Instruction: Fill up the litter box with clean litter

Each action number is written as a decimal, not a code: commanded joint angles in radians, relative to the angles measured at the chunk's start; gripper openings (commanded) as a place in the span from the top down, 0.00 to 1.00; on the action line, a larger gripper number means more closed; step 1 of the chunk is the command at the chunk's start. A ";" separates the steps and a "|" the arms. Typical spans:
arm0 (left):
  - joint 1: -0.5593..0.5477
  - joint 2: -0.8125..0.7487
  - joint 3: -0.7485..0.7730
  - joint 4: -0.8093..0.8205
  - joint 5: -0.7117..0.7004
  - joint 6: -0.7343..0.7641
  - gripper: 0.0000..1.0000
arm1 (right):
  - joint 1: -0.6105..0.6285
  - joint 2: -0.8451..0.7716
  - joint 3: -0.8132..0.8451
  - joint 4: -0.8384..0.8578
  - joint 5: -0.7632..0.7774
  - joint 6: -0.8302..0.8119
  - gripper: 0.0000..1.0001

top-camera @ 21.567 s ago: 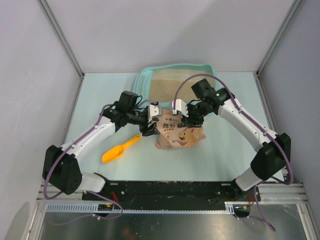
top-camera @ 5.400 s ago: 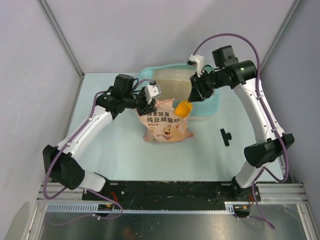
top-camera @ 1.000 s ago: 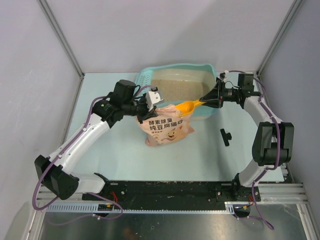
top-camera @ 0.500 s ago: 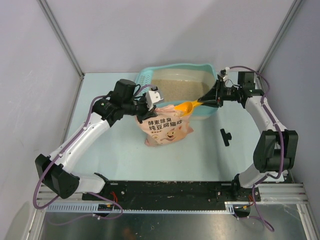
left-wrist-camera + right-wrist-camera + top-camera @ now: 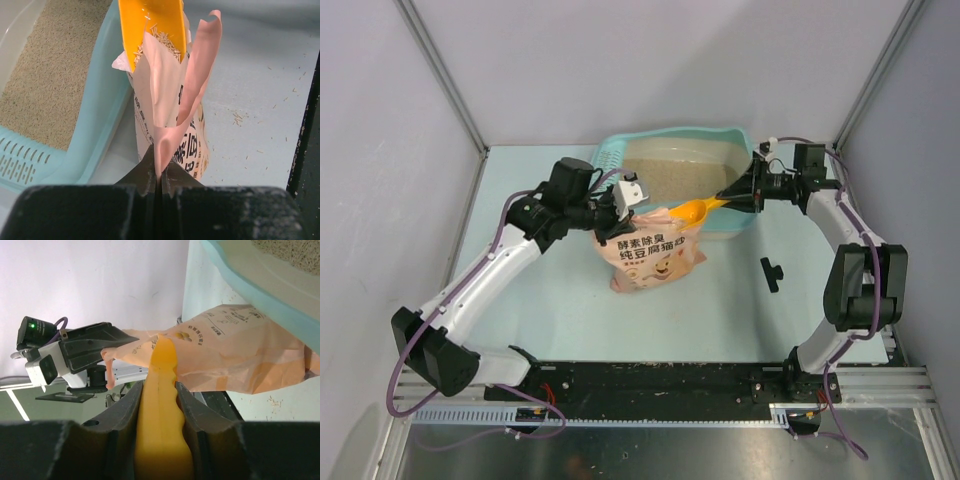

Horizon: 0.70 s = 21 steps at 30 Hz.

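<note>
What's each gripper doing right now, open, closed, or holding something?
Left gripper: closed on the top edge of the pink bag.
Right gripper: closed on the handle of the orange scoop.

Teal litter box (image 5: 610, 160), orange scoop (image 5: 692, 211) (pink bag (image 5: 655, 255))

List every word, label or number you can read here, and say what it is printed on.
"酵素除臭": upper line on the pink bag, overhead view.
"纯豆腐猫砂": line below it, same bag.
Small print on the bag, right wrist view: too small to read.
Characters on the bag, left wrist view: cut off by folds, unreadable.
Litter box and scoop: no text.
</note>
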 commanded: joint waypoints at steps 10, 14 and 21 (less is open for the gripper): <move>0.014 -0.059 0.110 0.082 0.042 0.028 1.00 | 0.081 -0.031 0.138 -0.139 0.187 -0.232 1.00; 0.014 -0.054 0.099 0.084 0.065 0.028 1.00 | 0.058 -0.055 0.133 -0.194 0.224 -0.246 1.00; 0.012 -0.036 0.119 0.082 0.069 0.040 1.00 | 0.055 -0.070 0.127 -0.114 0.164 -0.115 1.00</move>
